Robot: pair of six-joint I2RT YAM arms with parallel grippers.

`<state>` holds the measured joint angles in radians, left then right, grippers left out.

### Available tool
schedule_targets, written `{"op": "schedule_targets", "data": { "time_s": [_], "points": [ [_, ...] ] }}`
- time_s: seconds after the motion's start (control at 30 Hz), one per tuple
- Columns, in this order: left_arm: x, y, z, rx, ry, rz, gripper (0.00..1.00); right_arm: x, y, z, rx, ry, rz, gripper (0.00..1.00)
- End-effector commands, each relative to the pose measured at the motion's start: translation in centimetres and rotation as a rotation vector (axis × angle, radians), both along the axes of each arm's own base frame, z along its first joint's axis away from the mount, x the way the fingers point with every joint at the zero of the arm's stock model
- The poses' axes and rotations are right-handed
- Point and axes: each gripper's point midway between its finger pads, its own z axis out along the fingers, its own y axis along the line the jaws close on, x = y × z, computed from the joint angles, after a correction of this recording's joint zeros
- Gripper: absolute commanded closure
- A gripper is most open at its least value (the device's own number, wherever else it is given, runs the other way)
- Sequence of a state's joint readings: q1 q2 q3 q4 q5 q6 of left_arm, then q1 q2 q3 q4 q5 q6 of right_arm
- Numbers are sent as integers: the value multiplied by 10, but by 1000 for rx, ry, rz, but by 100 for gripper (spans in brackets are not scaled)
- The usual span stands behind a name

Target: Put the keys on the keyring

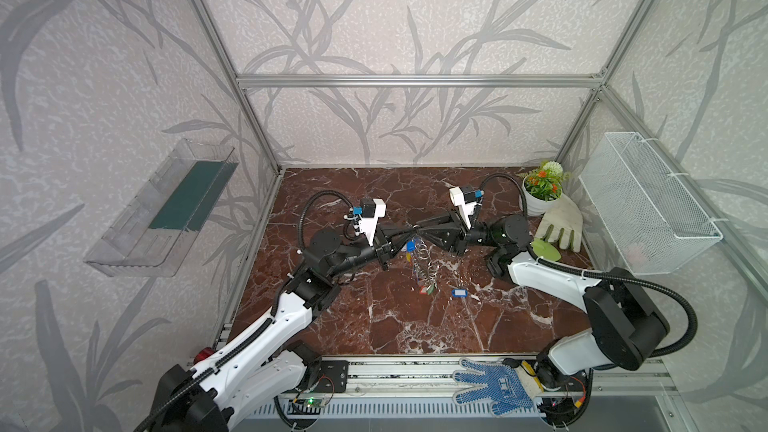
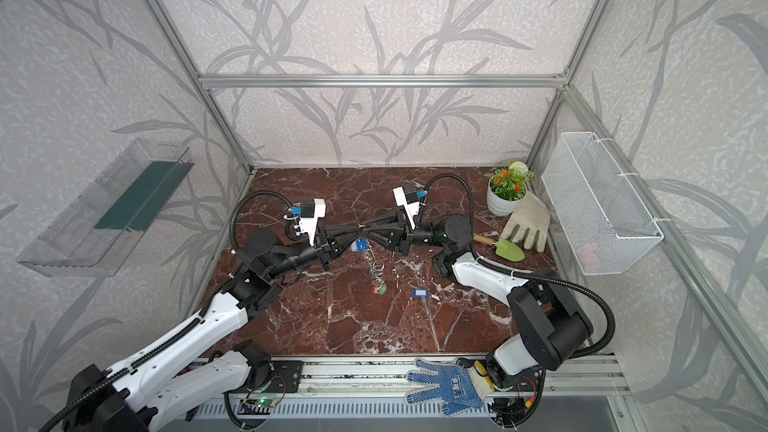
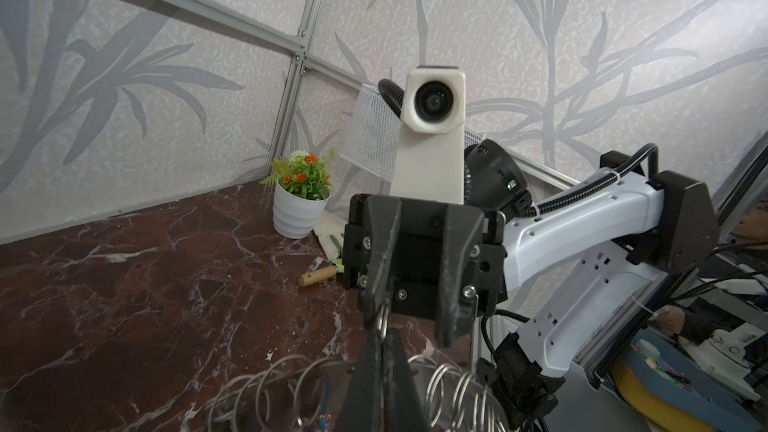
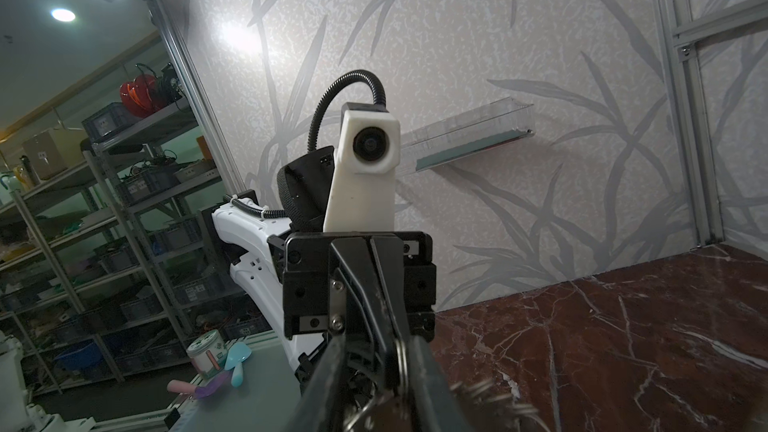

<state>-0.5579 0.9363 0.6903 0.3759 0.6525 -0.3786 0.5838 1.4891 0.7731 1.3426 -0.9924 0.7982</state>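
Keyring (image 1: 422, 260) disc indistinct; left hand (image 1: 414, 230) apparently pinching rim.

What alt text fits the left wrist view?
The left claw, shut on a wire ring of the keyring, faces the right claw, whose jaws stand apart, above a red marble table. A potted plant stands in the corner.

The right gripper (image 3: 415, 326) faces the lens with its jaws apart. One of its fingers is at a small wire ring (image 3: 383, 320) of the keyring (image 3: 469, 392), which the left gripper (image 3: 381, 336) pinches just in front of it. Behind the right gripper, a wooden handle (image 3: 318, 278), white glove (image 3: 328, 234) and flower pot (image 3: 299, 211) sit on the marble tabletop (image 3: 124, 284). A mesh basket (image 3: 370, 139) hangs farther back.
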Motion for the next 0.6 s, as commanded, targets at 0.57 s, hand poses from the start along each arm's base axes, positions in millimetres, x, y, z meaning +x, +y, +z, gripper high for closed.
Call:
{"op": "schedule_targets", "data": {
  "time_s": [0.57],
  "points": [
    [-22,-2,21,462,-71,-182,100,-4,-20,11,22,-115,-49,72]
  ]
}}
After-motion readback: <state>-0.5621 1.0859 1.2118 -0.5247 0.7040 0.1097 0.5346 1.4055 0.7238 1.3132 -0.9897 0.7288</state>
